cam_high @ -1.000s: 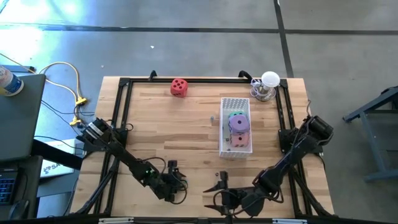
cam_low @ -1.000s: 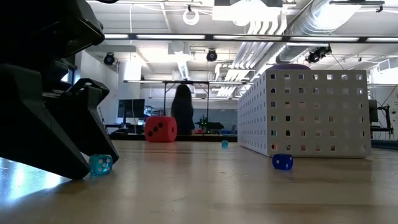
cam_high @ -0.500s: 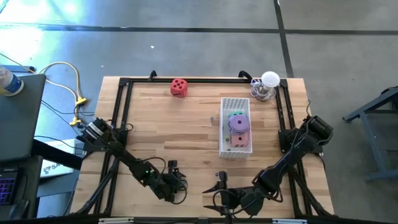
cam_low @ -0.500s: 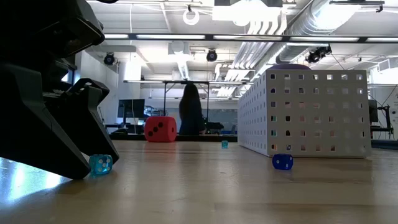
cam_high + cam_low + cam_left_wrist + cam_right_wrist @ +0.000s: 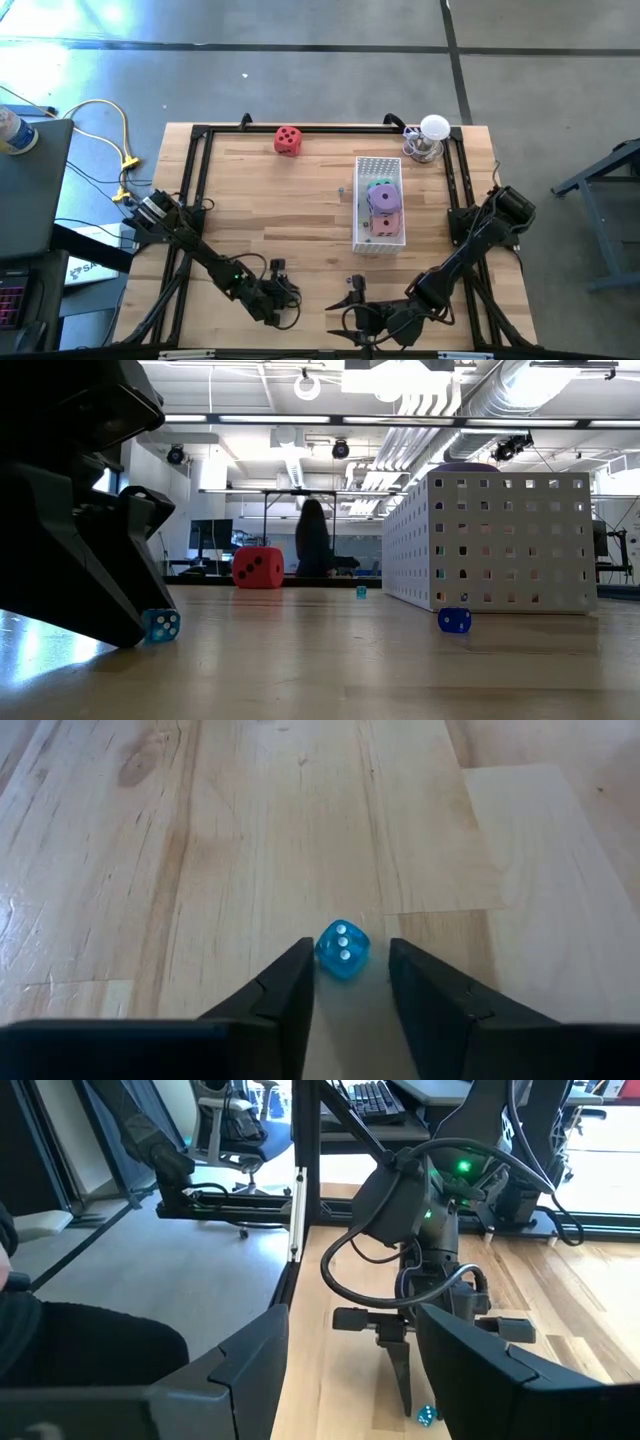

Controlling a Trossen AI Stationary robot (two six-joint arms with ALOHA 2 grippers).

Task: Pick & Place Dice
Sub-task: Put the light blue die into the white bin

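The red die rests on the table near the far edge and shows in the low view as the red die. The green die, purple die and pink die lie in a white perforated box. My left gripper is down at the near edge, open, with its fingers either side of a tiny translucent cyan die. My right gripper waits open beside it near the near edge, facing the left one. My left gripper reaches the tiny cyan die slanting down from above, one finger on each side of it. The die sits on the table right beside that fingertip; I cannot tell whether the finger touches it.
A tiny blue die lies on the wood in front of the white box. A small round lamp-like object stands at the far right corner. A black frame runs along the table edges. Bare wood stretches between the grippers and the red die.
Both arms keep nearly still. In the room beyond the table a dark figure of a person moves toward the right.
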